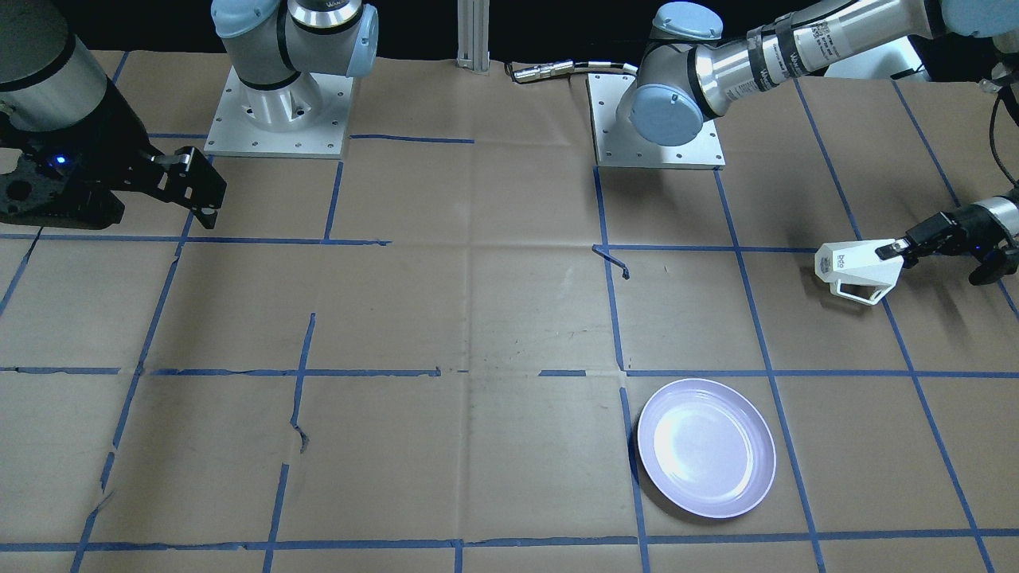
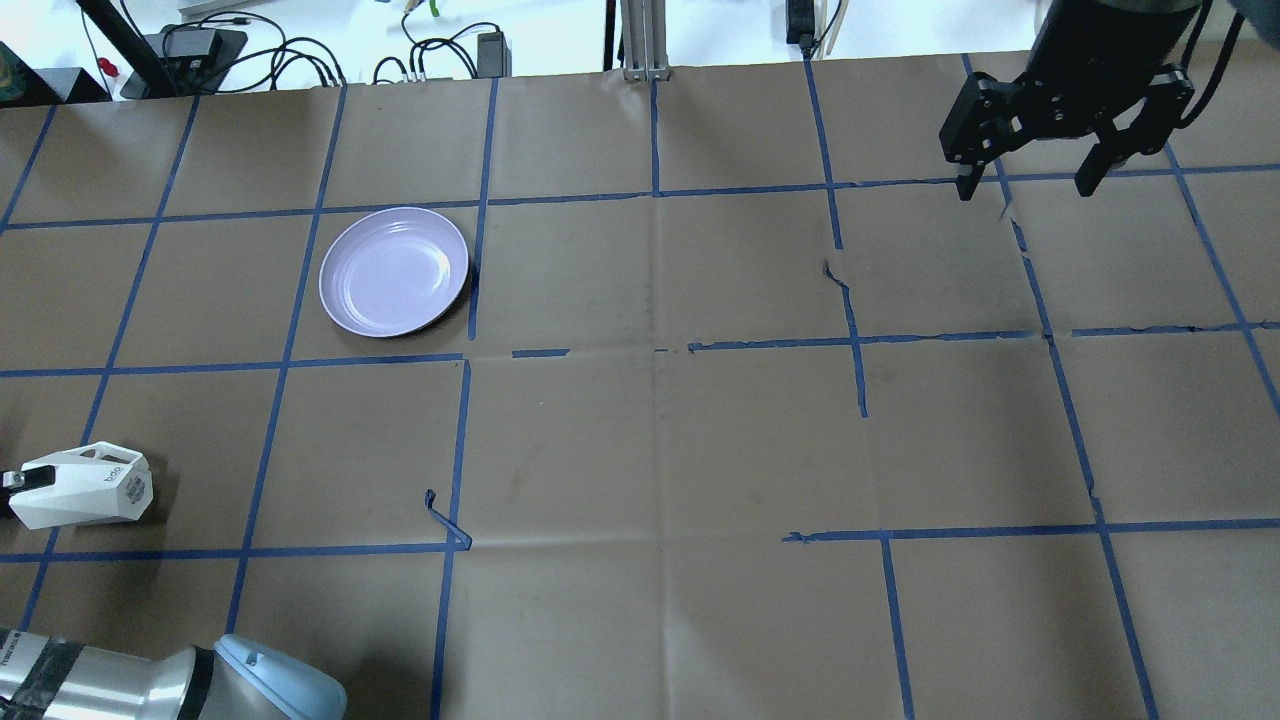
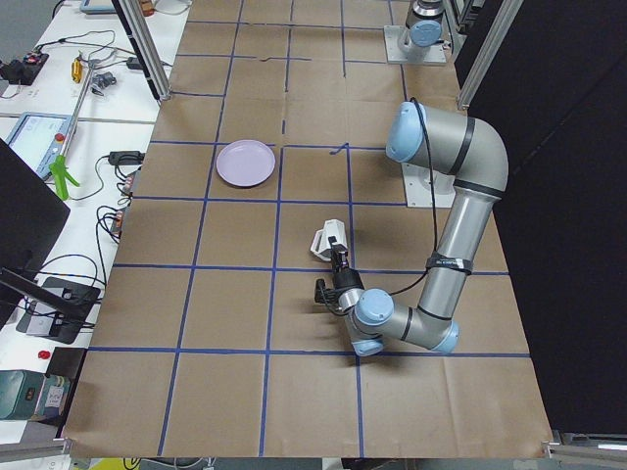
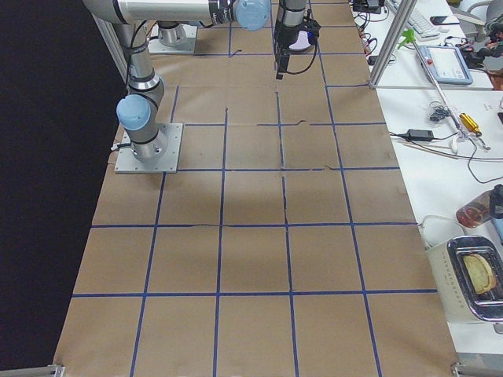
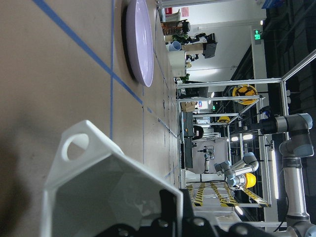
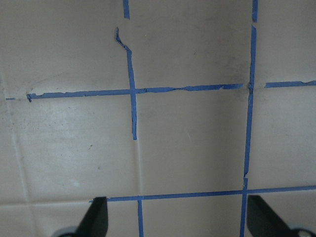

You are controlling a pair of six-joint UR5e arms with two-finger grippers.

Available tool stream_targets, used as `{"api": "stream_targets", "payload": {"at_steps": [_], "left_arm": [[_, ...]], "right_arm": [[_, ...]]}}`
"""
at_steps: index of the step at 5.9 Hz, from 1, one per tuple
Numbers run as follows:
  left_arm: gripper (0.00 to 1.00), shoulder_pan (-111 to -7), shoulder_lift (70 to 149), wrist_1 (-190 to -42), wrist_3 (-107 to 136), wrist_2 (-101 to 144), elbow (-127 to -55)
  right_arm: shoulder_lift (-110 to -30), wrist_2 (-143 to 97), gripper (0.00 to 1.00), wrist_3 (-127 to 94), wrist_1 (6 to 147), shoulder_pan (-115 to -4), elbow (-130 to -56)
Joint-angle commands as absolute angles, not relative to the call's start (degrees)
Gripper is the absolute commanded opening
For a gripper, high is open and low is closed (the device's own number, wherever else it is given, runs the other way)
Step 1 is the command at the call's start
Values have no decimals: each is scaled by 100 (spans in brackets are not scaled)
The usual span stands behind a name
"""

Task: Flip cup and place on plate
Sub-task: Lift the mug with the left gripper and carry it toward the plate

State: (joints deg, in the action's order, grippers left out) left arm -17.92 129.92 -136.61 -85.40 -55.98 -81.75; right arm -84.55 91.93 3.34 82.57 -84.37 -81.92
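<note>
The cup [image 1: 856, 267] is gripped by the left hand [image 1: 892, 251], closed on its rim wall. It is held on its side near the edge of the table [image 1: 478, 318] on the robot's left, well apart from the plate [image 1: 707, 447]; it is clear of the table top. The flip is judged to be about halfway, so finishing the turn, carrying the cup across and setting it on the plate are left to do. The right hand [image 2: 1027, 180] is spread wide over the opposite side, with nothing held.
</note>
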Motion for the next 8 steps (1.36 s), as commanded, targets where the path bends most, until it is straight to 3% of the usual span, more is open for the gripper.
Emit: {"api": "stream_targets", "payload": {"at_steps": [1,3,4,6,8], "left_arm": [[0,-1950,11854,-13799,-7547,-5546,-7920],[0,-2283,11183,-13720,-7016,-5441,-7884],[0,-2981,10675,-12815,-6222,-5493,-7910],[0,-4851,10223,-10329,-3894,-6442,-7919],[0,-6906,10317,-8656,-2188,-7596,-7910]], "right_arm": [[-8455,9193,100,334,8262,-8438,-8191],[-8455,9193,100,334,8262,-8438,-8191],[-8455,9193,100,334,8262,-8438,-8191],[-8455,9193,100,334,8262,-8438,-8191],[-8455,9193,100,334,8262,-8438,-8191]]}}
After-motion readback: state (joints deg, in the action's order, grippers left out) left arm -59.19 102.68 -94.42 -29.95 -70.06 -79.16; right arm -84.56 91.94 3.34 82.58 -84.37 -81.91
